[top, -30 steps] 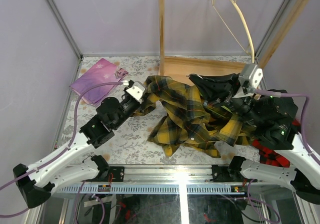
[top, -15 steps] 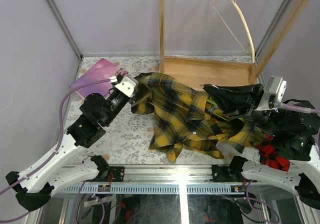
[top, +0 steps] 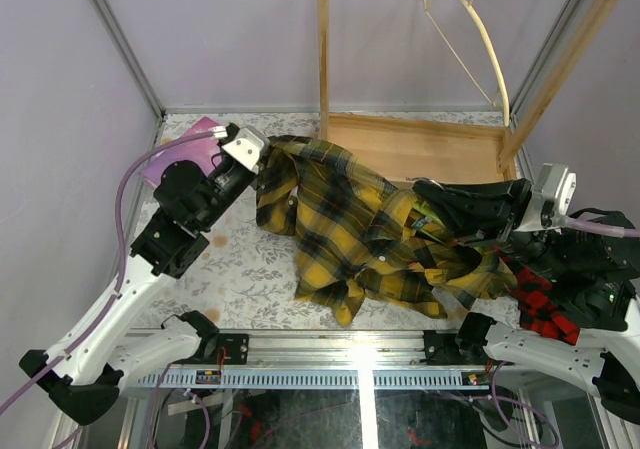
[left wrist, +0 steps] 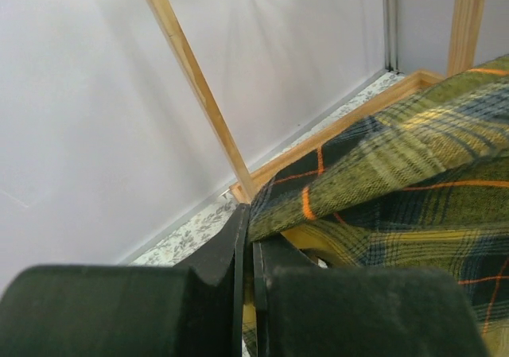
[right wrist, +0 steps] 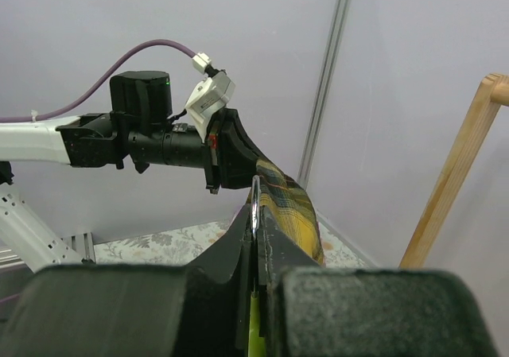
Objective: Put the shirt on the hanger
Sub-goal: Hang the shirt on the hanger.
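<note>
Both our claws are clamped: left gripper point(top: 262, 167) on an edge of the shirt point(top: 350, 231) near the worktop's point(top: 240, 269) far-left corner, right gripper point(top: 422, 189) on the hanger point(right wrist: 254, 202); we see the shirt spread across the middle.

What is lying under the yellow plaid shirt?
The flowered table shows around the shirt, and a pale green bit, probably the hanger, peeks out on the right. The rest beneath is covered.
</note>
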Robot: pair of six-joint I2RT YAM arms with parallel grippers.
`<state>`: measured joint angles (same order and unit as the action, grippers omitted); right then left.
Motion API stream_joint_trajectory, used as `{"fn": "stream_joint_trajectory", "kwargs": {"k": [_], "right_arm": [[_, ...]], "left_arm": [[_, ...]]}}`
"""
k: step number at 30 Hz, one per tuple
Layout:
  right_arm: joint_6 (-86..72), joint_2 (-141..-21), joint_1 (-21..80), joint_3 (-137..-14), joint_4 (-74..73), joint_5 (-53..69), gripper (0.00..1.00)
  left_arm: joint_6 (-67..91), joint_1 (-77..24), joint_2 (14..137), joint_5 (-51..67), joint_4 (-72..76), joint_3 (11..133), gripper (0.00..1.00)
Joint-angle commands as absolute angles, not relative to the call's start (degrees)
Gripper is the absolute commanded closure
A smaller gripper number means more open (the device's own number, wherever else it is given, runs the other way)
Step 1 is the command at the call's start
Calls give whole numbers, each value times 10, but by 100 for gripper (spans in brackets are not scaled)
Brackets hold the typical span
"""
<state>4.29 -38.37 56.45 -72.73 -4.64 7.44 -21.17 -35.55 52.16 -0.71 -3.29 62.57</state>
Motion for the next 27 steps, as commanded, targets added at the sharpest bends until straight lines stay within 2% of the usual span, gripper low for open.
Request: {"fn": "stream_joint_trajectory", "kwargs": {"k": [1,8,9,11,12,13,15,21,27], "right_arm": [[33,-356,563,-745,8,65,100],[33,-363,563,-746,5,12,100],[33,-369,563,-749,4,-8,100],[31,-386,563,-756,0,-43,100],[29,-398,563,-759,1,-61,100],[29,-410,563,-764,1,-80,100],[28,-441,563,-777,-10,-129,100],[48,-526,563,-785,10,-243,100],[46,-581,562,-763,94,-326,100]], "left_arm": [[-179,-303,541,5,-65,661,100],[-111,-245,554,50,-64,653,100],[-108,-243,554,75,-67,650,94],[-112,-243,548,140,-75,640,56],[-108,-243,543,166,-75,630,41],[-102,-243,533,179,-74,619,30],[-88,-243,511,180,-68,589,20],[-48,-243,427,167,-65,513,17],[67,-248,386,311,35,473,24]]}}
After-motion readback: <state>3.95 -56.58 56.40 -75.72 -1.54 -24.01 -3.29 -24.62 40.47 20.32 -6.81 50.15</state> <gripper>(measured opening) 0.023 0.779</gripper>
